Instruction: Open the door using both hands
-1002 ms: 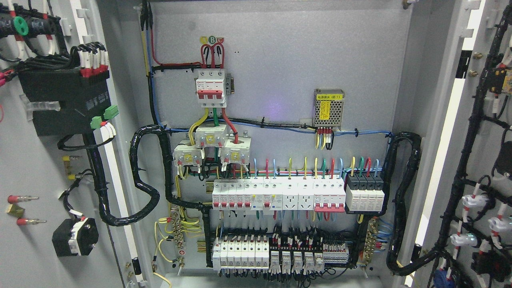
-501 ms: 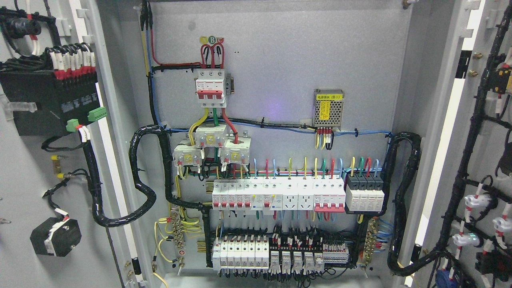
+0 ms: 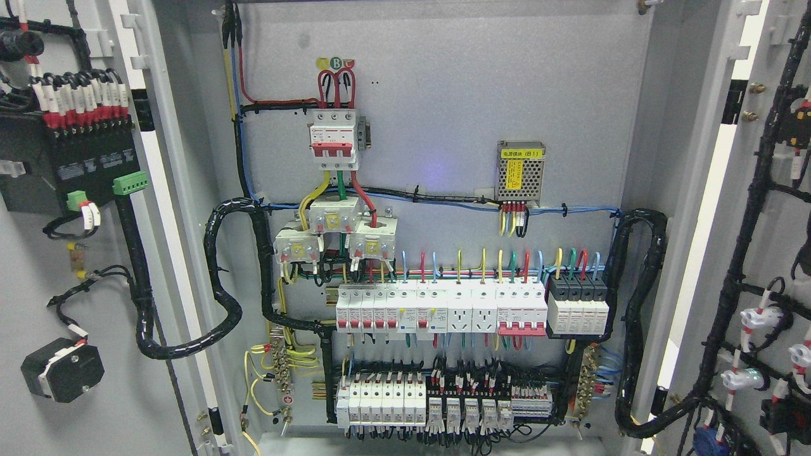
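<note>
The grey electrical cabinet stands open. Its left door (image 3: 38,266) is swung wide at the picture's left, with a black module (image 3: 70,164) and a black box (image 3: 62,369) on its inner face. Its right door (image 3: 770,209) is swung open at the right edge, carrying black cable looms and white connectors (image 3: 757,316). Neither of my hands nor any arm shows in the head view.
The cabinet's back panel (image 3: 443,95) holds a red-and-white main breaker (image 3: 334,139), a meshed power supply (image 3: 521,171), rows of white breakers (image 3: 443,307) and terminal blocks (image 3: 437,405). Thick black cable bundles loop from the panel to each door (image 3: 222,272).
The left door has swung further open, its module and black box sliding left in the picture. The right door has opened a little more to the right.
</note>
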